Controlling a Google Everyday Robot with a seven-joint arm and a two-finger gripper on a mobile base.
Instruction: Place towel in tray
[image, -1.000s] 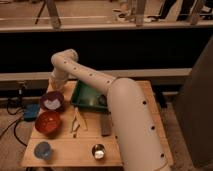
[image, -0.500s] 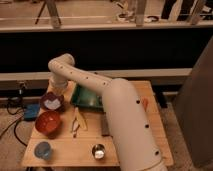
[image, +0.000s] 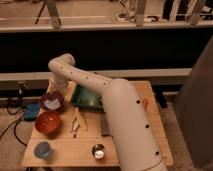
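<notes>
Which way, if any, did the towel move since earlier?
No. The towel stays in the purple bowl left of the tray, claw just above it.

The towel (image: 51, 104), a small whitish folded cloth, lies inside the purple bowl (image: 42, 99) on the left of the table (image: 70, 152). The tray (image: 85, 100), green and rectangular with sloping walls, sits flat just right of that bowl, partly hidden by the arm. The gripper (image: 59, 89) hangs at the bowl's far rim, beside the tray's left wall.
</notes>
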